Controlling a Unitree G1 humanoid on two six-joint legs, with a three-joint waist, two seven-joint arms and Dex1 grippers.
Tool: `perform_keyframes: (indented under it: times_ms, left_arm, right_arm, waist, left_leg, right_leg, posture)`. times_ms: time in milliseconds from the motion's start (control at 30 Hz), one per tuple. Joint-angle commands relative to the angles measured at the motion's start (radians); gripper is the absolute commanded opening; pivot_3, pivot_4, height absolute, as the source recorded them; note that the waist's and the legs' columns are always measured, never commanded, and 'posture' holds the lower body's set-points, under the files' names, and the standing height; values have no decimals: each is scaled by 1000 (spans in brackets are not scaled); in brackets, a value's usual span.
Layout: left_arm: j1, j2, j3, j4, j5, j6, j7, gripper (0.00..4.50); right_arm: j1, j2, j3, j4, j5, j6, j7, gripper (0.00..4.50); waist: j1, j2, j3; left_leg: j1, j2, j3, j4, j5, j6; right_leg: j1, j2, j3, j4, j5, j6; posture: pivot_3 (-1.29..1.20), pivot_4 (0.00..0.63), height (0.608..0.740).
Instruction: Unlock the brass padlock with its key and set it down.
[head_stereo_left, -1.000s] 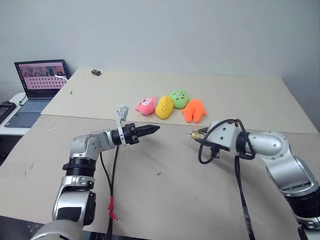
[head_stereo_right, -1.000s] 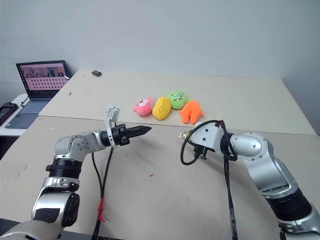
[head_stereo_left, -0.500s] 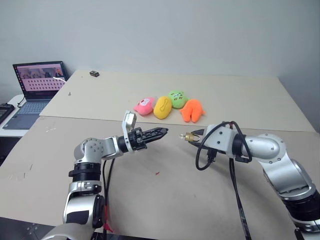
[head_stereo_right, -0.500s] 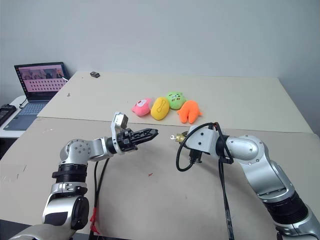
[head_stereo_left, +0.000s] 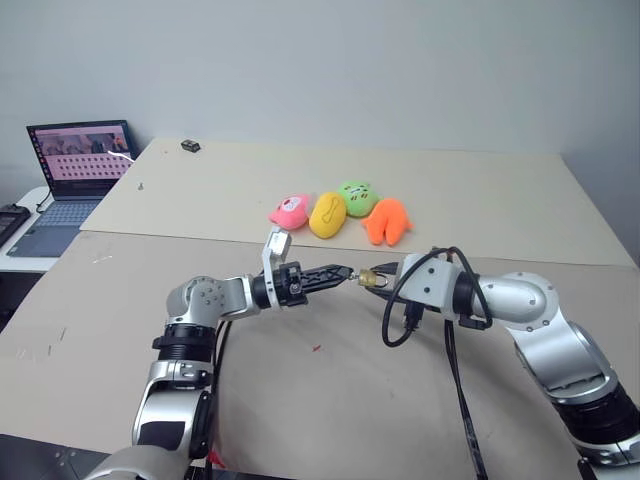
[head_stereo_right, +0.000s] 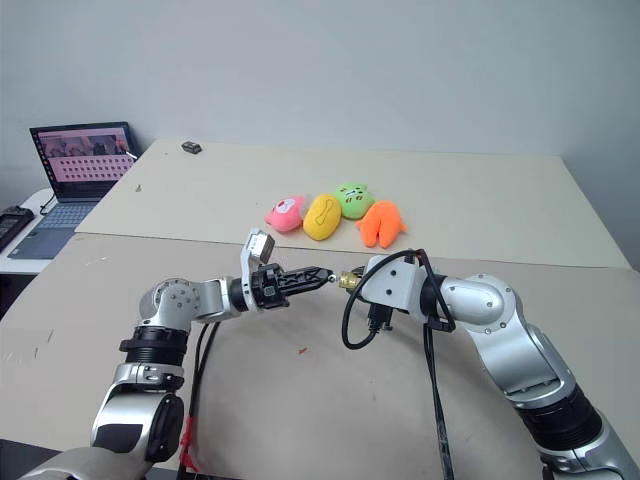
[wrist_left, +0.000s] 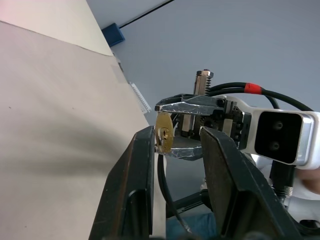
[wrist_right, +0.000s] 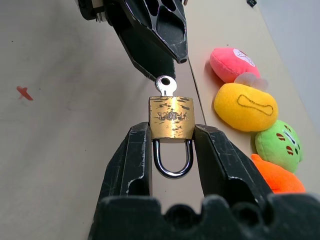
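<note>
Two black-fingered grippers meet above the tan table (head_stereo_left: 330, 390): the right gripper (wrist_right: 172, 145) is clamped on the small brass padlock (wrist_right: 171, 118), silver key (wrist_right: 165, 85) inserted, while the left gripper (head_stereo_left: 342, 272), fingers parted, reaches the key.

A: Where do the two eye views look from?

B: From high up, forward and down over the table (head_stereo_left: 480, 190), plush toys (head_stereo_left: 340, 212) far, a laptop (head_stereo_left: 75, 160) far left.

A: And the wrist views?

B: Very near. The right wrist view looks along its fingers at the brass padlock (wrist_right: 171, 117); the left wrist view faces that padlock from the other side. All four views share it.
</note>
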Motion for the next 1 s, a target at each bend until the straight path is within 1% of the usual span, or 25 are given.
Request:
perform_keyframes:
  times_ms: [33,200,300,333,367,667,767,900,1000]
  left_arm:
    - [-28,12,-9,-1,3,-17,-32,1493]
    - [-35,14,-21,5,8,-17,-41,1493]
    - [-38,12,-28,7,7,-9,-42,726]
    - [-37,12,-30,6,5,-5,-45,372]
    - [-36,12,-32,2,3,-2,-47,114]
    - [-39,10,-32,-4,2,0,-47,114]
    - [-43,14,-44,-4,18,-25,-53,114]
    - [-80,30,-73,7,66,-105,-90,114]
    - [-96,47,-132,-3,153,-236,-128,114]
  right_arm:
    - [-31,-2,-24,-28,-6,-5,-11,913]
    - [-34,-1,-27,-31,-4,0,-13,913]
    - [-36,-2,-29,-30,-3,1,-13,913]
    - [-36,-2,-29,-31,-3,2,-13,913]
    - [-37,-2,-30,-32,-3,4,-14,913]
    - [-42,-3,-33,-36,2,15,-14,913]
    - [-43,-4,-33,-38,3,18,-13,913]
    - [-44,-6,-33,-42,5,26,-10,913]
    - [-39,-9,-33,-47,7,30,-8,913]
  waist:
    - [0,0,0]
    - [0,0,0]
    - [-1,0,0]
    - [-1,0,0]
    - [-1,0,0]
    - [-1,0,0]
    - [-1,0,0]
    - [-1,0,0]
    - [0,0,0]
  left_leg:
    - [0,0,0,0,0,0]
    - [0,-1,0,0,0,0]
    - [0,-1,0,0,0,0]
    - [0,-1,0,0,0,0]
    - [0,-1,0,0,0,0]
    - [0,-1,0,0,0,0]
    - [0,-1,0,0,0,0]
    - [0,-1,0,0,0,0]
    - [0,-1,1,0,0,0]
  right_leg:
    - [0,0,0,0,0,0]
    - [0,0,0,0,0,0]
    - [0,0,0,0,0,0]
    - [0,0,0,0,0,0]
    - [0,0,0,0,0,0]
    - [0,0,0,0,0,0]
    - [0,0,0,0,0,0]
    - [0,0,0,0,0,0]
    - [0,0,0,0,0,0]
  posture:
    - [0,150,650]
    - [0,150,650]
    - [0,150,650]
    - [0,150,650]
    - [0,150,650]
    - [0,150,650]
    - [0,150,650]
    - [0,150,650]
    - [0,150,650]
